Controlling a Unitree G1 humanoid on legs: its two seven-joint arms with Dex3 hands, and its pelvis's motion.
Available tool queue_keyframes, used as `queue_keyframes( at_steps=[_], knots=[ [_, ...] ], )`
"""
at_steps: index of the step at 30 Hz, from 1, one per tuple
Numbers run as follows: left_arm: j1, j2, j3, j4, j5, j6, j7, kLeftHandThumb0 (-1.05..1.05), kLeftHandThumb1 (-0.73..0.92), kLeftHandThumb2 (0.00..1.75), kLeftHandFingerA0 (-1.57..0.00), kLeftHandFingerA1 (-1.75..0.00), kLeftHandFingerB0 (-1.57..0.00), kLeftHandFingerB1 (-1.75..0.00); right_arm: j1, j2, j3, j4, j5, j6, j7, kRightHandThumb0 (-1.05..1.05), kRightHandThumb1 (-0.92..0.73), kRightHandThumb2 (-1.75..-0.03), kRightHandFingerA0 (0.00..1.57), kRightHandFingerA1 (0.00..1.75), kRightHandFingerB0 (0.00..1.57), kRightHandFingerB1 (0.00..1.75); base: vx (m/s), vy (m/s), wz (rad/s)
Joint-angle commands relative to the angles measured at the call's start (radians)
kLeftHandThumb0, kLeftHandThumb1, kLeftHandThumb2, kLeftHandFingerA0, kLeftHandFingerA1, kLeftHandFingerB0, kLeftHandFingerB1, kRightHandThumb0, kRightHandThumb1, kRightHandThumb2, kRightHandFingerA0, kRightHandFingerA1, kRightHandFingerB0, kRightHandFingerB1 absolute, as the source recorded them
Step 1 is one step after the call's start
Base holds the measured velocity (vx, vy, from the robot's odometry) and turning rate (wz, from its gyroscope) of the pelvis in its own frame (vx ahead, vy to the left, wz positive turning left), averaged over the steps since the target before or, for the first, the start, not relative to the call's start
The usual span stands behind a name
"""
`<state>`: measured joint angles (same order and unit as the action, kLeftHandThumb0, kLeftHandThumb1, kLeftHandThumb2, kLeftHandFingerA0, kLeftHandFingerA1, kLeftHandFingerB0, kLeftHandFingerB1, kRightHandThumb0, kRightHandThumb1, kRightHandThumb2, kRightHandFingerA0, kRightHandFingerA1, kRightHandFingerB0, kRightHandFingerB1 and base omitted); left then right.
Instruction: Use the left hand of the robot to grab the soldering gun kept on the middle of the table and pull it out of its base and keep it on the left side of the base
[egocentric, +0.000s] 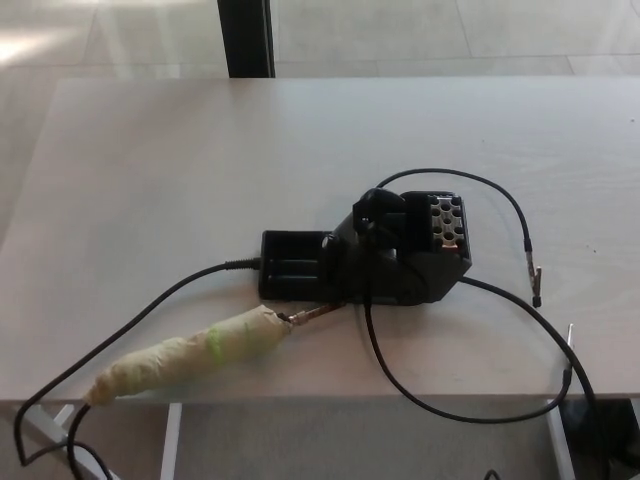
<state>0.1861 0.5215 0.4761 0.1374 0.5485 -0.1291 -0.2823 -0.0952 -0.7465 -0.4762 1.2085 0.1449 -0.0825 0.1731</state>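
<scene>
Soldering gun (190, 355) lies out of its base (375, 255), near surface (180, 170) front edge twd front-left corner, tip just beside base's left end; cable (150, 300) trails off front. Neither hand in view

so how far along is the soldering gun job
It looks done: the soldering gun is out of its base and lies on the table to the base's left, tip pointing toward it. Neither robot hand is in view, so nothing is in hand and nothing seems left.

Pale table (180, 150); dark post (246, 38) behind; perhaps a clip-ended lead (535, 275).
</scene>
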Motion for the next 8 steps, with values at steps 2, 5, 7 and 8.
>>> queue_keyframes(
  at_steps=[2,5,7,8],
  knots=[
    [-0.033,-0.127,0.728,0.802,-0.670,0.356,0.437,-0.51,0.82,0.69,0.00,-0.03,0.00,0.00,0.016,-0.021,-0.008,0.006,0.017,0.000,0.003,-0.48,-0.62,-0.59,0.56,0.64,0.30,0.33,0.00,0.000,0.00],
    [0.004,-0.141,0.666,0.830,-0.572,0.391,0.470,-0.54,0.76,0.62,-0.78,-1.25,-0.50,-1.07,0.024,-0.020,-0.015,-0.005,0.025,0.001,0.007,-0.48,-0.63,-0.59,0.57,0.65,0.29,0.34,0.00,0.000,0.00],
    [0.023,-0.133,0.611,0.856,-0.530,0.359,0.390,-0.50,0.80,0.63,-0.58,-0.93,-0.69,-1.03,0.023,-0.020,-0.013,-0.003,0.023,0.005,0.006,-0.48,-0.63,-0.59,0.55,0.62,0.30,0.33,0.00,0.000,0.00],
    [0.022,-0.132,0.612,0.859,-0.530,0.358,0.390,-0.50,0.80,0.63,-0.58,-0.93,-0.69,-1.03,0.023,-0.020,-0.013,-0.003,0.023,0.005,0.007,-0.48,-0.63,-0.59,0.55,0.62,0.30,0.33,0.00,0.000,0.00]
  ],
)
